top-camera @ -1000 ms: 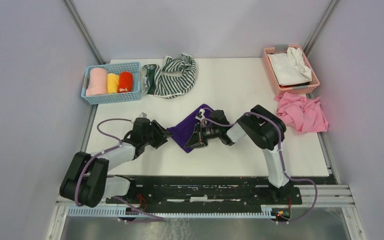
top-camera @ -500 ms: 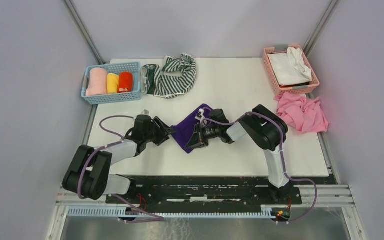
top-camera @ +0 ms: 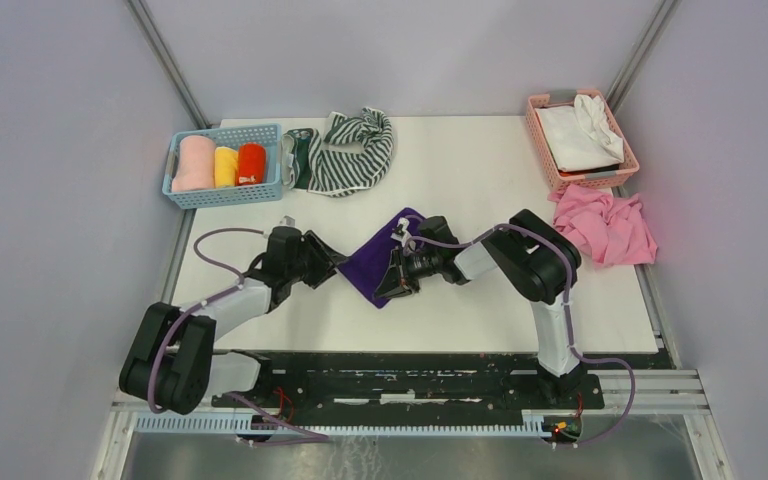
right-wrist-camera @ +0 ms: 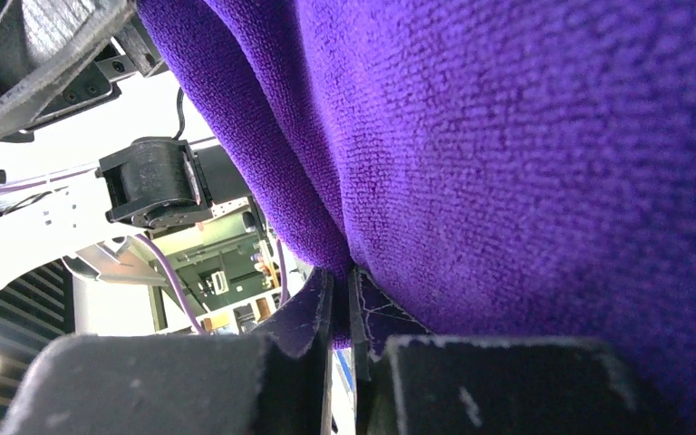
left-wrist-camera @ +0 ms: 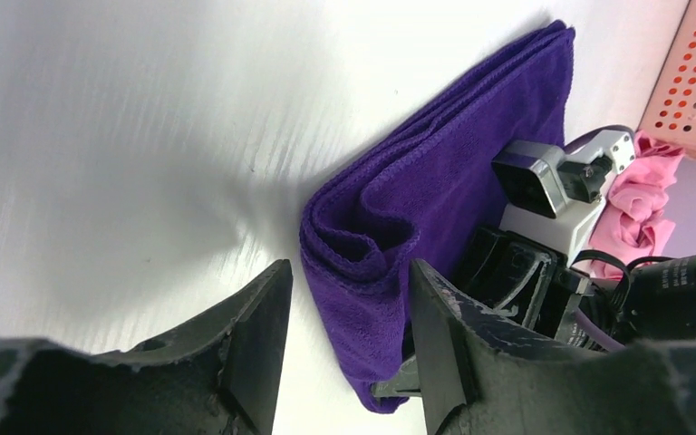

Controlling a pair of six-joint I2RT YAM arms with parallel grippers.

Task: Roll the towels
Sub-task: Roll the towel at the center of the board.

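The small deep-purple towel lies folded on the white table between both arms. My right gripper is shut on its near edge, and the cloth fills the right wrist view with a pinch of it between the closed jaws. My left gripper is open at the towel's left corner. In the left wrist view its jaws stand on either side of the folded purple corner without clamping it. The green-and-white striped towel lies crumpled at the back of the table.
A blue basket at the back left holds a pink, a yellow and a red roll. A pink basket at the back right holds a white cloth. A crumpled pink cloth lies by the right table edge.
My left arm has risen slightly at the purple towel's left corner. The right gripper and the towel have stayed where they were.
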